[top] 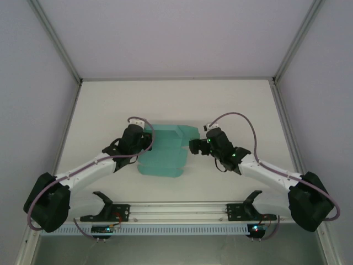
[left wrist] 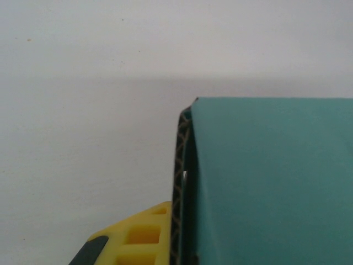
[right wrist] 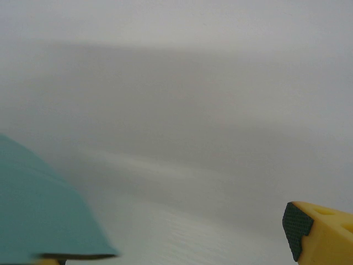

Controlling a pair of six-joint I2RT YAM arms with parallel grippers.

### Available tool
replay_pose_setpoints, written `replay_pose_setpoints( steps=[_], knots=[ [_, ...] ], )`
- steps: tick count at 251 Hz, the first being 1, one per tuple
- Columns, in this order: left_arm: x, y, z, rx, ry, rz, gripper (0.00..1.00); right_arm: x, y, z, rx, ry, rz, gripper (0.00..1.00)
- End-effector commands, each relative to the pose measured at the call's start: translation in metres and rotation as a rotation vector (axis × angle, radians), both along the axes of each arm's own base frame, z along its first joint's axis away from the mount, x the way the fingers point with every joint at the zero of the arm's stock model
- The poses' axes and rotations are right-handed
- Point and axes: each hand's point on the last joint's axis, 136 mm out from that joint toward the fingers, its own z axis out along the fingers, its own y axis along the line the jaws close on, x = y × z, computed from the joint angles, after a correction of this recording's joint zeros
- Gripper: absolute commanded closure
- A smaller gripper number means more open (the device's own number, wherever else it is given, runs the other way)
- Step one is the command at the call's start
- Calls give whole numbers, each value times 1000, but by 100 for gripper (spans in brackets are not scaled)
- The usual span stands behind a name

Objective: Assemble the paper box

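The paper box (top: pixel 164 152) is a teal-green die-cut card sheet, partly folded, lying in the middle of the white table between both arms. My left gripper (top: pixel 149 142) is at its left edge, shut on the card. In the left wrist view the teal card (left wrist: pixel 270 182) stands edge-on against the black pad of the yellow finger (left wrist: pixel 177 210) and hides the other finger. My right gripper (top: pixel 193 146) is at the sheet's right edge, open. In the right wrist view a teal flap (right wrist: pixel 38 221) covers the left finger, and the right finger (right wrist: pixel 317 229) stands far apart from it.
The white table (top: pixel 176 105) stretches back to a grey wall, with side walls and metal frame posts left and right. An aluminium rail (top: pixel 176 210) with black brackets runs along the near edge by the arm bases.
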Motion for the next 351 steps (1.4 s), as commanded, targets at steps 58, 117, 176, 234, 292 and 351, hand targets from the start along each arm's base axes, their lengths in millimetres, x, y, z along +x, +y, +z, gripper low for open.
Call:
replay_pose_setpoints(
  steps=[58,117,176,234,292,351],
  knots=[
    [6,-39,7,-86,29,-117,100,22,49,22,121,-79,87,1],
    [9,-37,1,-61,51,-94,100,21,39,16,30,-74,17,1],
    [10,-18,-1,5,31,-41,100,-17,-3,41,6,-101,50,1],
    [8,-12,0,20,21,-45,100,-40,-68,77,60,-192,-45,1],
    [5,-16,4,1,12,-80,100,-26,-89,75,133,-98,-46,1],
    [4,-21,7,-17,4,-105,100,-5,-44,68,143,-40,222,19]
  ],
)
